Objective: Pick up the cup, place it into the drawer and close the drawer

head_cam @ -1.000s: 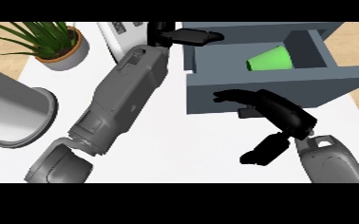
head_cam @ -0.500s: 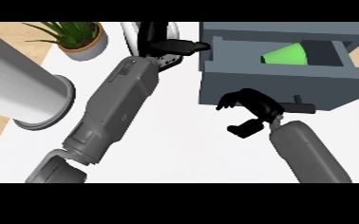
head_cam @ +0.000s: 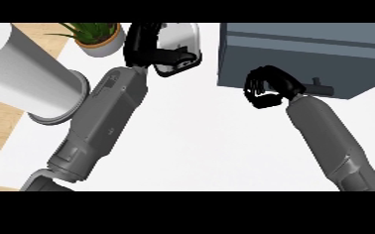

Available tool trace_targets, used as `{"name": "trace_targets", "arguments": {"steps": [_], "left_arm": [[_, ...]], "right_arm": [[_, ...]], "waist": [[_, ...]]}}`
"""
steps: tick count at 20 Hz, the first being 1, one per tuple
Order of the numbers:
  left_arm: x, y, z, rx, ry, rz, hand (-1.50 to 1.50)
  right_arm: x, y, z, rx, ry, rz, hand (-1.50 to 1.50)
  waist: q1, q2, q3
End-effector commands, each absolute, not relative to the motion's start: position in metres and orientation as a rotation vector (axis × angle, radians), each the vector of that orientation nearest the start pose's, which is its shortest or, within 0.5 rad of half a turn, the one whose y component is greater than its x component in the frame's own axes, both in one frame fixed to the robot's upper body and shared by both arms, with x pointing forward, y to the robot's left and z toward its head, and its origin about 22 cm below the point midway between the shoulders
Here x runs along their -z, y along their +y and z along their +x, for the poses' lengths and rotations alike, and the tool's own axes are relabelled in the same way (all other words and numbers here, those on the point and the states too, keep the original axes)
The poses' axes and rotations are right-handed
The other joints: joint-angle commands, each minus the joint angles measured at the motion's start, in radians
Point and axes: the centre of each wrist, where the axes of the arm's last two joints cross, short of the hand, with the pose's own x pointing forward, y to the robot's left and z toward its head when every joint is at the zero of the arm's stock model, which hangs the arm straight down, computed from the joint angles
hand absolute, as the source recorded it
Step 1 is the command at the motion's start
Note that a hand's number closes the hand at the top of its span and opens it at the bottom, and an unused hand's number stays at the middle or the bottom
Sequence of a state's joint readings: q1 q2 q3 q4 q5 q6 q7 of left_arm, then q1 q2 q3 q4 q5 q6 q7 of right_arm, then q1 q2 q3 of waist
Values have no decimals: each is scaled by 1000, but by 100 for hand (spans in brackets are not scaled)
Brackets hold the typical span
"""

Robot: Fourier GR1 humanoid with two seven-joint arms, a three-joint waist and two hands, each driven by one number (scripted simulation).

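A slate-grey drawer unit (head_cam: 293, 54) is seen far right on the white worktop (head_cam: 205, 144). Both hands (head_cam: 267, 87) (head_cam: 150, 49) are black, the forearms grey. A green plant (head_cam: 92, 29) is set in a pale pot.

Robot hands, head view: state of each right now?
Left robot hand: open, holding nothing, beside the white appliance.
Right robot hand: shut, fingers curled, nothing held, at the drawer front.

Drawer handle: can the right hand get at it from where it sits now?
Probably yes. The right hand, fingers curled, is against the drawer front, with the handle just beside it to the right and nothing between them.
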State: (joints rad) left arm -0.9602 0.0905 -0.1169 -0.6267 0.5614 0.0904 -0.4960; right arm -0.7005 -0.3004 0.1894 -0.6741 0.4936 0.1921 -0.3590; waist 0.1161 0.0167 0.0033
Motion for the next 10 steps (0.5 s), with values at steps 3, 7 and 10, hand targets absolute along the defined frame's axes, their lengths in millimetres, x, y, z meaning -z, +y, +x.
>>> {"name": "trace_targets", "arguments": {"steps": [3, 7, 10], "left_arm": [[-62, 137, 417, -59, -1899, -398, -150], [-67, 152, 420, -35, -1898, -389, -150], [-65, 157, 419, -35, -1894, -410, -150]], "right_arm": [[-59, -280, 426, -959, -1571, -328, 150], [-88, -281, 438, -881, -1581, -365, 150], [-105, -287, 443, -858, -1598, -348, 150]], "waist": [[43, 14, 2], [60, 22, 2], [70, 24, 0]]}}
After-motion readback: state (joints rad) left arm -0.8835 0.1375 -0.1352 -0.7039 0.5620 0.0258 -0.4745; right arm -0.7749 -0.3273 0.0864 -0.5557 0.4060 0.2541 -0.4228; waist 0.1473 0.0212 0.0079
